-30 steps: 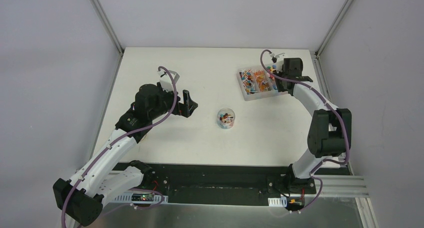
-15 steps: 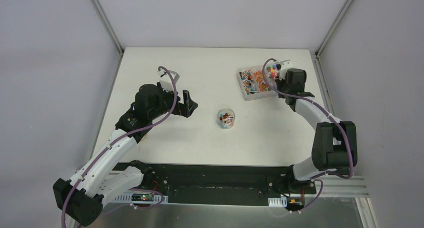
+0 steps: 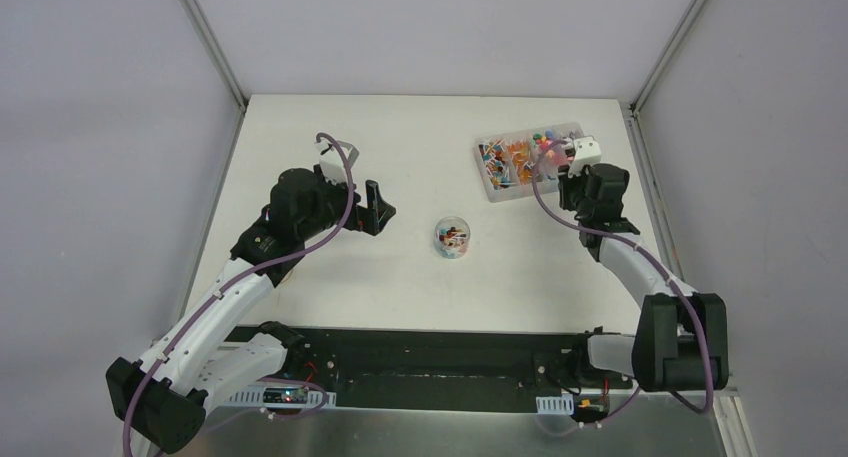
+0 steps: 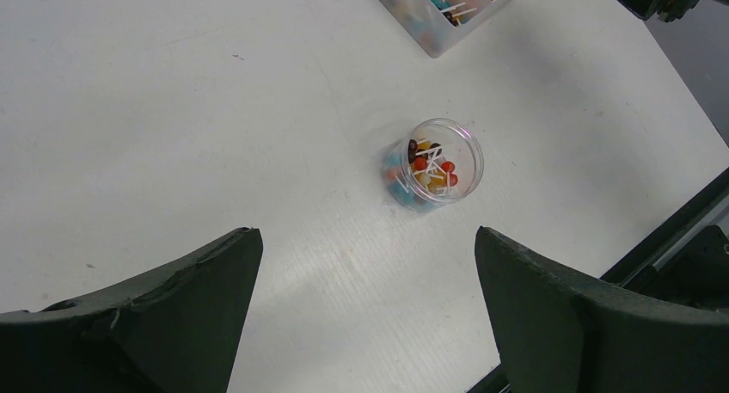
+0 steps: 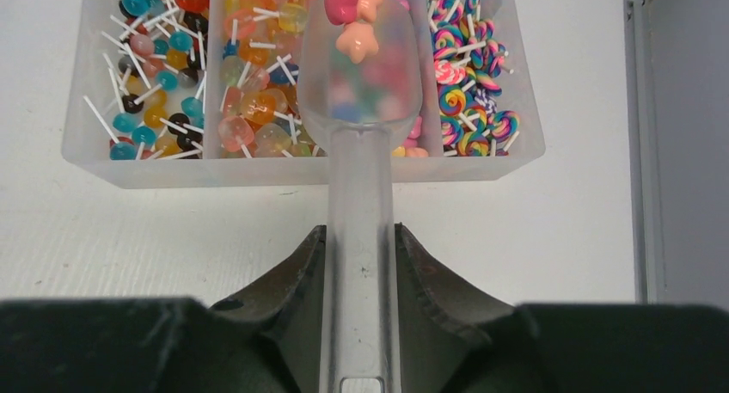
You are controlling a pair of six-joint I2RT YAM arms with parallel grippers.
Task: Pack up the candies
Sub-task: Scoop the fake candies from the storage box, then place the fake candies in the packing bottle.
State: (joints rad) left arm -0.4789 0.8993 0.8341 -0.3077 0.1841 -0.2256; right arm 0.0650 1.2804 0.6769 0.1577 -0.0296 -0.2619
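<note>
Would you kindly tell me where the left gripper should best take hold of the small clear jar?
Probably the jar by its round side wall, from above, left gripper straddling it: it stands upright, nothing touching it.

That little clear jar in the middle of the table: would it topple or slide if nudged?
Probably slide: the jar looks squat and stands upright on the smooth table. Likely light: clear walls, only some candies inside. Knocked over, its round wall would probably let it roll.
</note>
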